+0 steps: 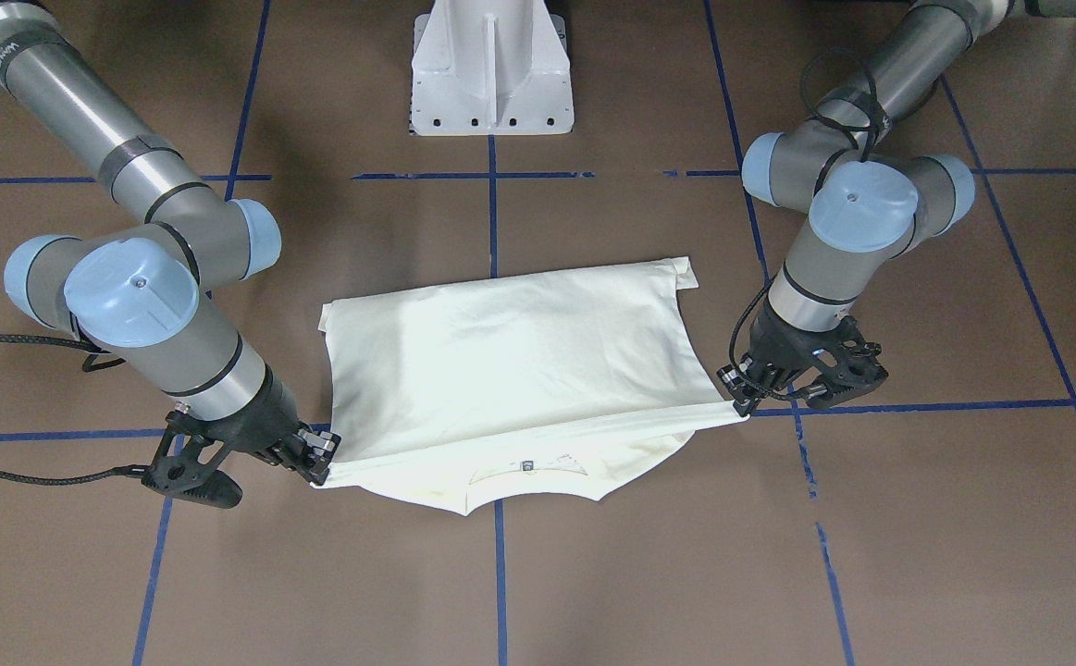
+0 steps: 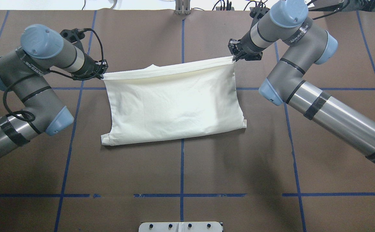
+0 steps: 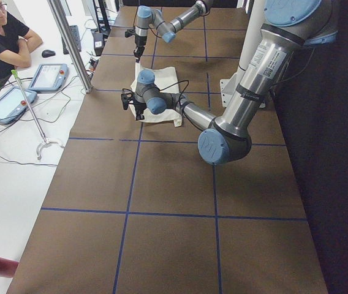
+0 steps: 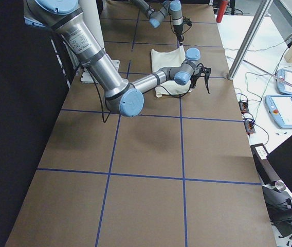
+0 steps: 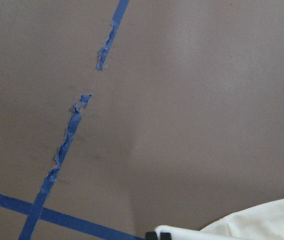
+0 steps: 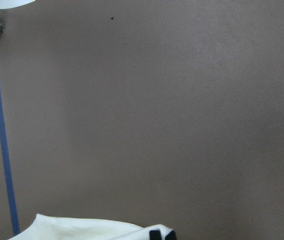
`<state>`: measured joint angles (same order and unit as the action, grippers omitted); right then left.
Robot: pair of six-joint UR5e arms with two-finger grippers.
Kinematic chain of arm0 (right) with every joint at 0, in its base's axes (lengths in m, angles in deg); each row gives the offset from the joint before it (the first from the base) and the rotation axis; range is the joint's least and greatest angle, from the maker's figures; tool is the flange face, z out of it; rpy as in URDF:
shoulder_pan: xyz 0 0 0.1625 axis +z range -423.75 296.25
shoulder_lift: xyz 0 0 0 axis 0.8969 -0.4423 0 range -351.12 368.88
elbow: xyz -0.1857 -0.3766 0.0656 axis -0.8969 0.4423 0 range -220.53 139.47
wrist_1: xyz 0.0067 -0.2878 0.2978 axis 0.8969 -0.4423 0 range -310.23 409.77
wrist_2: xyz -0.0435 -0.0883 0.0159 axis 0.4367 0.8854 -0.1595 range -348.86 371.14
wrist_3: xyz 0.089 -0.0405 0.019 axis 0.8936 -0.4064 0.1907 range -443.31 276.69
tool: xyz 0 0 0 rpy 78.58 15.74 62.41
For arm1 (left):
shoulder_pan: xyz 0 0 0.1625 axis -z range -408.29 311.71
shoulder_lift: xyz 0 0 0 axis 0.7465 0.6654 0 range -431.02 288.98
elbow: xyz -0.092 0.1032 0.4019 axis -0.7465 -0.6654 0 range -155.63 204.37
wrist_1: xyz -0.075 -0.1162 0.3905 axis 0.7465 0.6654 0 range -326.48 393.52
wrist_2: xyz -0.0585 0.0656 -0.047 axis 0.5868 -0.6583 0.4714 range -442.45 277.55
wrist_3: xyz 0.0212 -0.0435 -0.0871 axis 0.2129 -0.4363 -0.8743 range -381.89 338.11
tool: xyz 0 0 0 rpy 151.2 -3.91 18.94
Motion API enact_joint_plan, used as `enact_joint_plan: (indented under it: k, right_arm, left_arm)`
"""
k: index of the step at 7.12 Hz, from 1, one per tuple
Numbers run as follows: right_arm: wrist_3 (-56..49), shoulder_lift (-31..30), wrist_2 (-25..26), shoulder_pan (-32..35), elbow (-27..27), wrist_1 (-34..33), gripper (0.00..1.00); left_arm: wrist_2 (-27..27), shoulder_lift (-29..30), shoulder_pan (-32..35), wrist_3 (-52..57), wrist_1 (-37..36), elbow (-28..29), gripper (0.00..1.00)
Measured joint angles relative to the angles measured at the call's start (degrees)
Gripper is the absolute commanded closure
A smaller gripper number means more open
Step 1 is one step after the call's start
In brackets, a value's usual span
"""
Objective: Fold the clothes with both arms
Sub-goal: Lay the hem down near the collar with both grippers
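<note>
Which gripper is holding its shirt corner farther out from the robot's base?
The right gripper. Both are shut on the shirt, but the held edge slants: its right end lies farther out than the end at the left gripper.

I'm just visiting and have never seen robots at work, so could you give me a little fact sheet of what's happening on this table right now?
Garment: cream shirt, plain side up, folded over on itself
Left gripper: shut on one corner of the shirt's top layer
Right gripper: shut on the other corner
Held edge: stretched between both grippers, just over the collar
Surface: brown table marked with blue tape lines
Print: a small one near the collar
</note>
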<state>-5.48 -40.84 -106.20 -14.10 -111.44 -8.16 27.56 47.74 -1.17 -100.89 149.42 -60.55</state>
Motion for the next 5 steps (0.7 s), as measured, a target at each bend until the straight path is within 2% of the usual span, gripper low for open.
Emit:
enact_joint_plan:
  k: [1, 2, 3, 5]
  right_arm:
    - [0.1, 0.2, 0.0, -0.3, -0.1, 0.0, 1.00]
    - [0.0, 0.3, 0.0, -0.7, -0.3, 0.1, 0.91]
    - [-0.1, 0.1, -0.1, -1.0, -0.3, 0.6, 0.01]
    - [0.1, -1.5, -0.1, -1.3, -0.4, 4.1, 0.00]
  left_arm:
    - [0.0, 0.5, -0.1, -0.8, -0.1, 0.0, 1.00]
    - [0.0, 0.7, -0.2, -1.2, -0.2, 0.0, 0.59]
    - [0.0, 0.8, -0.2, -1.5, -0.2, -0.4, 0.01]
    - [-0.1, 0.8, -0.3, -1.7, -0.8, -1.9, 0.00]
